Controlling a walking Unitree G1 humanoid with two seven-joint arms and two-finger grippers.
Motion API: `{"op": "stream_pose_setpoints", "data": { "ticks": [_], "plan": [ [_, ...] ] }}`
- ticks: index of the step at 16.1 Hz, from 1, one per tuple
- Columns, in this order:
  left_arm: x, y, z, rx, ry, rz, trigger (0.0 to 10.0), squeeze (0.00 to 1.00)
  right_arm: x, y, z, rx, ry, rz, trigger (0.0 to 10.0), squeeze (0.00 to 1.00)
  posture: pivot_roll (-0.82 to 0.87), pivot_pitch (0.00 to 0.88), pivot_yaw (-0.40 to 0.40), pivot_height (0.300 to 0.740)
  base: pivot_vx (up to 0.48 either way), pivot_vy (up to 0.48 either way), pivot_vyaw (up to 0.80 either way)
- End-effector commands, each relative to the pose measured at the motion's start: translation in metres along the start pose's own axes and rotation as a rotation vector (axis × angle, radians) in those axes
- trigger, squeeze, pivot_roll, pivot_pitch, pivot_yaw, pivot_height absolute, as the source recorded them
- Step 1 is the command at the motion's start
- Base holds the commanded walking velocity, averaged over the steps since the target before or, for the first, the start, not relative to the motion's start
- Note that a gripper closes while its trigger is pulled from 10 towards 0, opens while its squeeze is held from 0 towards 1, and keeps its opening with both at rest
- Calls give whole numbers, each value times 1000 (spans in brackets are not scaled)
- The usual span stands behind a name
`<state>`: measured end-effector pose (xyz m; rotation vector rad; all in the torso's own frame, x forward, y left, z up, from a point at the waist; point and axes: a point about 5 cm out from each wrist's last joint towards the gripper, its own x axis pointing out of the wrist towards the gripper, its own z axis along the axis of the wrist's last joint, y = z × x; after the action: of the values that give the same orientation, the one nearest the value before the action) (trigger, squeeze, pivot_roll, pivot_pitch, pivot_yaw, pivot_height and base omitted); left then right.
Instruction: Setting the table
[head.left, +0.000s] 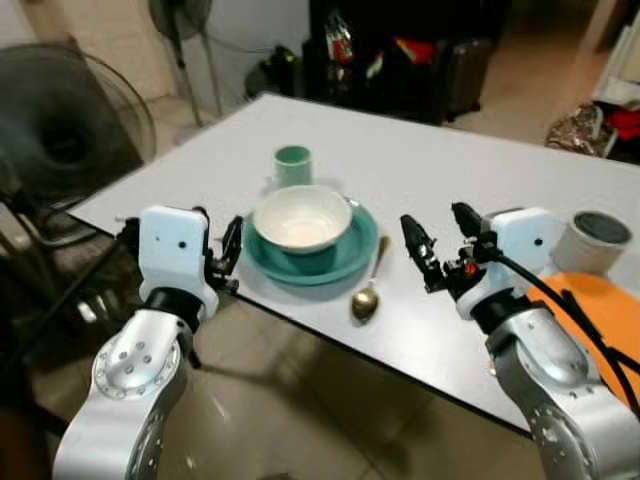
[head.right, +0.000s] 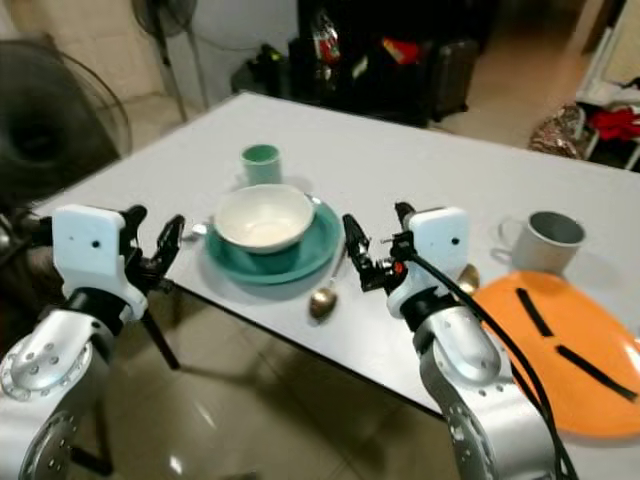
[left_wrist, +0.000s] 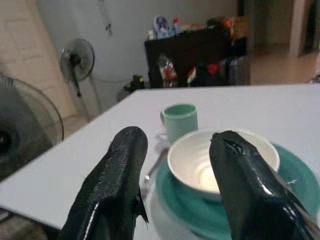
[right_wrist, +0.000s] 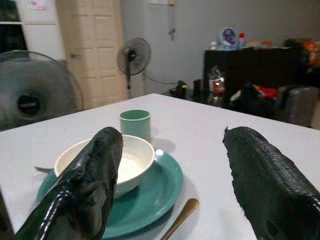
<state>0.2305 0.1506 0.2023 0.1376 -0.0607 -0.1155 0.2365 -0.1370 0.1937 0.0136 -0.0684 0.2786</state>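
I am seeing the empty white bowl (head.left: 303, 218) sitting in the teal plate (head.left: 352, 252) at centre frame on the surface (head.left: 420, 170), green cup (head.left: 292, 165) just behind, spoon (head.left: 367, 295) beside. Left hand (head.left: 220, 252) and right hand (head.left: 437, 243) are hovering released, flanking it.

White bowl (head.left: 303, 218) sitting on teal plate (head.left: 345, 258); mint cup (head.left: 292, 165) behind plate, gold spoon (head.left: 367, 296) beside it, orange tray (head.right: 560, 360) showing black strips, grey mug (head.right: 545, 240).
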Motion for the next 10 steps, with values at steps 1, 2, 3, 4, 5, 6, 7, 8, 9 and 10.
{"op": "stream_pose_setpoints", "data": {
  "ticks": [1,2,3,4,5,6,7,8,9,10],
  "plan": [
    [3,7,-4,10,22,21,10000,0,1,2,2,17,-16,-2,10000,0,-41,0,52,740,0,322,800],
    [3,8,-4,13,24,19,10000,0,1,1,2,21,-19,-10,10000,0,-45,0,59,740,0,330,488],
    [4,8,-5,18,26,15,10000,0,1,1,1,29,-21,-17,10000,0,-47,0,67,740,0,334,0],
    [5,9,-5,19,25,15,10000,0,2,1,1,43,-23,-23,10000,0,-47,0,69,740,0,330,0],
    [5,10,-5,19,25,16,10000,0,2,2,0,80,-27,-33,10000,0,-50,0,78,740,0,334,0],
    [5,11,-6,12,31,21,10000,0,3,3,-1,90,-20,-32,10000,0,-50,0,78,740,0,334,0],
    [4,12,-8,5,42,28,10000,0,4,4,-3,101,-10,-22,10000,0,-49,0,85,740,0,330,0],
    [2,12,-11,3,50,34,10000,0,4,5,-4,106,-7,-14,10000,0,-47,0,84,740,0,330,0],
    [2,13,-11,1,53,38,10000,0,4,5,-4,108,-8,-12,10000,0,-36,0,80,740,0,334,0],
    [1,13,-12,-1,55,45,10000,0,5,6,-4,112,-7,-8,10000,0,-32,0,78,740,0,334,0]
  ]
}}
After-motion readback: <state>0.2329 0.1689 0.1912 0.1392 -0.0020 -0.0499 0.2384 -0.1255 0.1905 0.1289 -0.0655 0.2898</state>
